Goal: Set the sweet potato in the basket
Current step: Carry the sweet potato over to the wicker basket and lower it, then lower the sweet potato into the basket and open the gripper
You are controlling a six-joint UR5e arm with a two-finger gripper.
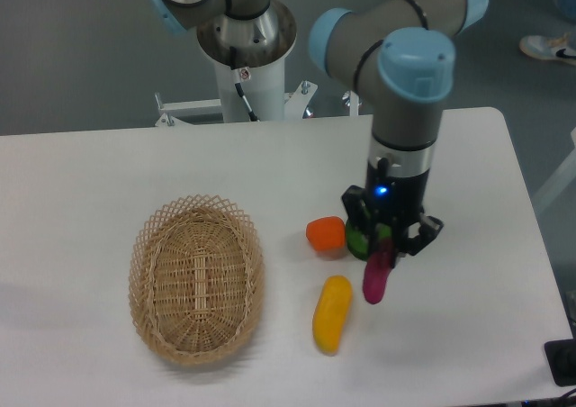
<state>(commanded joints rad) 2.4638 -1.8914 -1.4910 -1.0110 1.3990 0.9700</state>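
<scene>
**Sweet potato gripped, basket waiting across the table**

Toward the right side of the table, the gripper [382,256] points down at a tilt from the arm, its two fingers closed on the upper end of the sweet potato [375,278]. The small magenta vegetable hangs nearly upright from the fingers; its lower tip is well clear of the table. A green object [358,241] sits just behind the fingers, mostly hidden. Just left of that is an orange rounded vegetable [325,235], and nearer the front edge lies a longer yellow vegetable [332,313], close beside the sweet potato in the picture. The basket [196,279], oval and woven, rests well apart toward the left front of the table [90,182], and looks empty.

The grasp seems made, so the carrying step is likely at hand. The next move would call for crossing leftward above the basket's lattice rim, then releasing inside.

No brand, label or readable writing shows; only a small blue light glows on the gripper body.
</scene>
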